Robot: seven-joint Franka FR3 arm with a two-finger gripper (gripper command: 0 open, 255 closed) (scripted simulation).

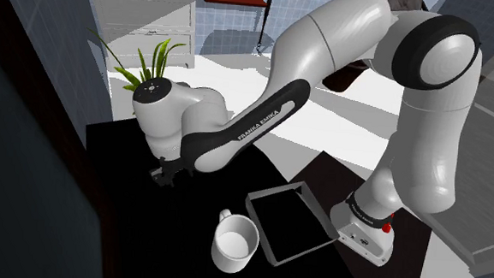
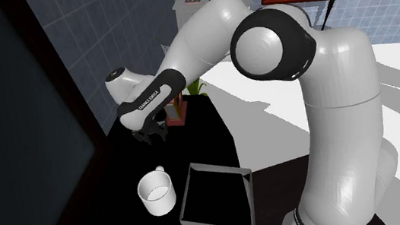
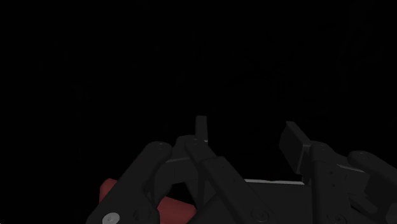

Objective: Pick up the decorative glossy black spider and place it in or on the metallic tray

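Shoulder view
Gripper [image 1: 162,171]: it sits low over the black tabletop [image 1: 182,210], past the white mug [image 1: 235,242].
Tray [image 1: 275,192]: just beside the mug, dark inside, nothing in it that you can make out.
Spider: black on a black top, so you cannot tell it apart here. My judgement is that it lies under or close to the gripper.

Second exterior view
Gripper [image 2: 151,136]: beyond the mug [image 2: 157,193], pointing down close to the tabletop.
Tray [image 2: 219,168]: beside the mug, nearer the arm's base.
Red object [image 2: 174,112]: farther from the mug than the gripper, close behind it.

Wrist view
Jaws: the fingers [image 3: 201,127] stand well apart on the gripper [image 3: 248,133], and nothing can be made out between them against the dark.
Red object [image 3: 111,189]: near one finger's base.

Risks
Blind closing: with the spider lost in the dark, you may pinch a thin leg or close on nothing.
Slip: a glossy body may slide out on the lift.
Carry: the mug stands to one side of the way from gripper to tray, so a low path could knock it.
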